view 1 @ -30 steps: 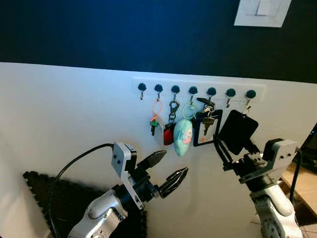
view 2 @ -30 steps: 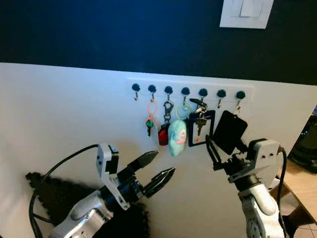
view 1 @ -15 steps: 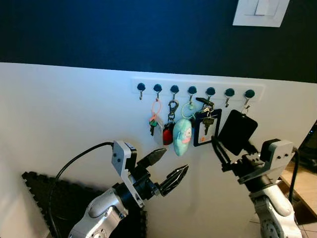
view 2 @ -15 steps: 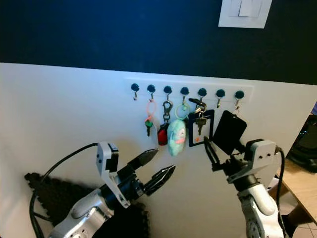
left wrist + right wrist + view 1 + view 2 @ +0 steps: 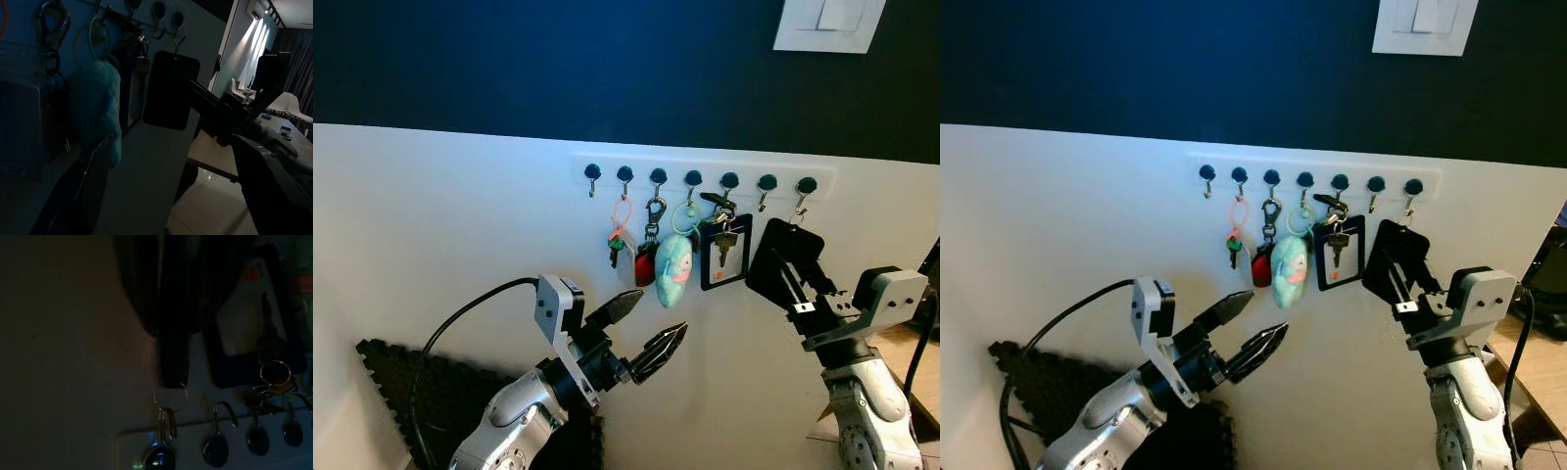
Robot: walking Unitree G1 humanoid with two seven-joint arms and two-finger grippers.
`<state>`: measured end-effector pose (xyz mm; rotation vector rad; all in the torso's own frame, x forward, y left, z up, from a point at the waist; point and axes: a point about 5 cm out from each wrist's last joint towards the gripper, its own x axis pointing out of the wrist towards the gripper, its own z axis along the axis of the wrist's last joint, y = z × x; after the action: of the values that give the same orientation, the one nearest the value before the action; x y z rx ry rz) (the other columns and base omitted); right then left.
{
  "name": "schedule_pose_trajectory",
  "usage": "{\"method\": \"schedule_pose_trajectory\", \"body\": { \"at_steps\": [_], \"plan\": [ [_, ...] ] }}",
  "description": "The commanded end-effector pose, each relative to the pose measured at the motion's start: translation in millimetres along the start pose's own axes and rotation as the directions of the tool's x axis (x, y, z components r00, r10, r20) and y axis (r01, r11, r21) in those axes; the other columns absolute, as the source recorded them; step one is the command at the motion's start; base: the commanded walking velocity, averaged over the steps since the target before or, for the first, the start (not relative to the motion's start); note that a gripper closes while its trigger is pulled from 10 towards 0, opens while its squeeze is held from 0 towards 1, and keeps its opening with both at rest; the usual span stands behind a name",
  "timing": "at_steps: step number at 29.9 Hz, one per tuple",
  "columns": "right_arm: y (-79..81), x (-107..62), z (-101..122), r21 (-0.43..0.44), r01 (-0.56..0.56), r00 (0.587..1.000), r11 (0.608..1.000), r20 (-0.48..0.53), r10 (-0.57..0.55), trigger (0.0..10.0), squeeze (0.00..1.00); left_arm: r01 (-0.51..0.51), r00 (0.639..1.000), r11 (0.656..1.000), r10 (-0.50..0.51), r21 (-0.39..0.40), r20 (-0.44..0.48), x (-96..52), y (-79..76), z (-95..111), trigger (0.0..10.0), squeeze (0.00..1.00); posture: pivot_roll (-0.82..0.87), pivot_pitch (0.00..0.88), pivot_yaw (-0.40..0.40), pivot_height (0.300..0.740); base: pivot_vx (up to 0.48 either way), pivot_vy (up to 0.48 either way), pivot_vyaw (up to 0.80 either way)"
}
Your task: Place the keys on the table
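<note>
Your right claw (image 5: 790, 272): raised to the far-right end of the hook rack (image 5: 705, 174), fingers closed on the black key fob (image 5: 771, 262), which hangs by its ring from the rightmost hook (image 5: 806, 189). Your left claw (image 5: 646, 331): held below the rack, fingers parted, gripping nothing. Other hooks to the left: framed card holder with keys (image 5: 722, 250), teal plush charm (image 5: 674, 270), red tag (image 5: 646, 266), orange-looped key (image 5: 617, 240). Above right: white wall switch (image 5: 827, 24).

Count on wall: seven hooks (image 5: 694, 178) on one rail; five hung key items (image 5: 674, 268); one light switch (image 5: 829, 22); two claws (image 5: 644, 331).
</note>
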<state>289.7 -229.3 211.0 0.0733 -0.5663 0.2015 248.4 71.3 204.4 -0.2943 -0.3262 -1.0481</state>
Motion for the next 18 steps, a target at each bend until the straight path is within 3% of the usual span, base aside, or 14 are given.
{"method": "schedule_pose_trajectory", "body": {
  "at_steps": [1,14,15,16,17,18],
  "plan": [
    [-1.0,0.1,3.3,-0.004,0.012,1.0,1.0,0.022,-0.012,0.0,0.0,0.019,1.0,1.0,-0.019,0.002,0.014,2.8,-3.6,2.8,10.0,0.0,0.06,0.06,-0.009,0.74,0.0,0.0,0.0],
    [-9.1,3.2,5.8,0.004,0.045,0.999,0.999,0.029,-0.045,0.0,0.0,0.012,1.0,1.0,-0.012,0.009,0.009,3.9,-4.5,1.9,10.0,0.0,0.06,0.063,-0.007,0.74,0.0,0.0,0.0],
    [-9.3,4.0,6.6,0.004,0.046,0.998,0.999,0.031,-0.046,0.4,0.0,0.013,1.0,1.0,-0.013,0.009,0.009,3.7,-4.5,2.0,10.0,0.0,0.06,0.067,-0.006,0.74,0.0,0.0,0.0],
    [-9.8,5.2,7.4,0.001,0.048,0.998,0.999,0.031,-0.048,3.5,0.0,0.013,1.0,1.0,-0.013,0.01,0.006,3.6,-4.4,2.0,10.0,0.0,0.06,0.067,-0.006,0.74,0.0,0.0,0.0],
    [-10.4,7.6,8.8,0.0,0.052,0.998,0.999,0.031,-0.052,10.0,0.0,0.018,1.0,1.0,-0.018,0.015,-0.004,3.2,-4.6,1.8,10.0,0.0,0.07,0.07,-0.003,0.74,0.0,0.0,0.0],
    [-10.4,7.6,8.8,0.0,0.052,0.998,0.999,0.031,-0.052,10.0,0.0,0.018,1.0,1.0,-0.018,0.015,-0.004,3.2,-4.6,1.8,10.0,0.0,0.07,0.07,-0.003,0.74,0.0,0.0,0.0]
  ]
}}
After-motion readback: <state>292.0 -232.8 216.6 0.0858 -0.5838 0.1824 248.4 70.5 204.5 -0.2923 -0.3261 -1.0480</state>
